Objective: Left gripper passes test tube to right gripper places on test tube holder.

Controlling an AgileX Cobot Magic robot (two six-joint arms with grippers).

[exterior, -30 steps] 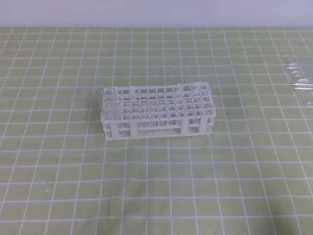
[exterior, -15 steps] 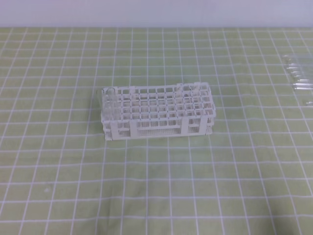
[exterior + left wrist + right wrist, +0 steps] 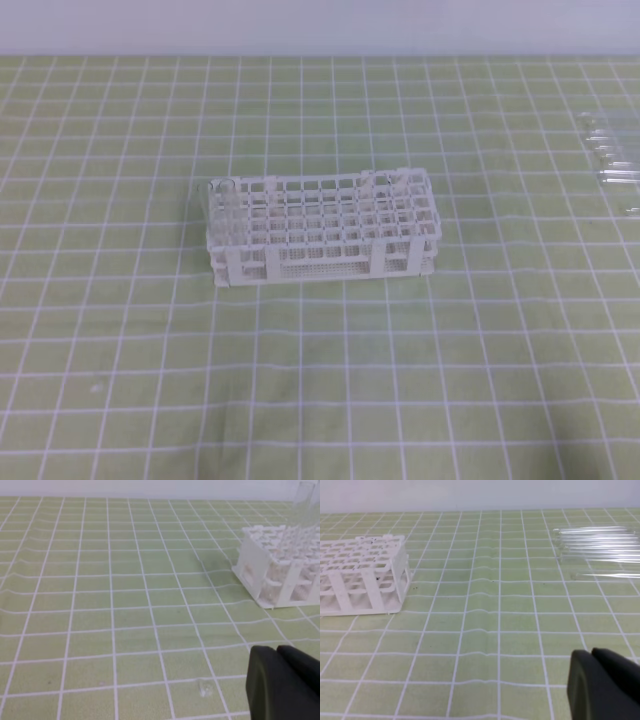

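The white test tube holder (image 3: 322, 232) stands in the middle of the green checked cloth, also seen in the left wrist view (image 3: 280, 565) and the right wrist view (image 3: 362, 575). Two clear tubes stand upright in the rack's left end. I cannot pick out a lone test tube lying by itself. Neither gripper appears in the exterior view. My left gripper (image 3: 276, 651) shows only as black fingers pressed together at the lower right, well short of the rack. My right gripper (image 3: 591, 653) looks the same, shut on nothing, low and clear of everything.
A bundle of several clear tubes (image 3: 612, 160) lies at the cloth's far right edge, ahead and right of the right gripper (image 3: 600, 550). A small clear spot (image 3: 203, 687) sits on the cloth near the left gripper. A pale wall bounds the far side.
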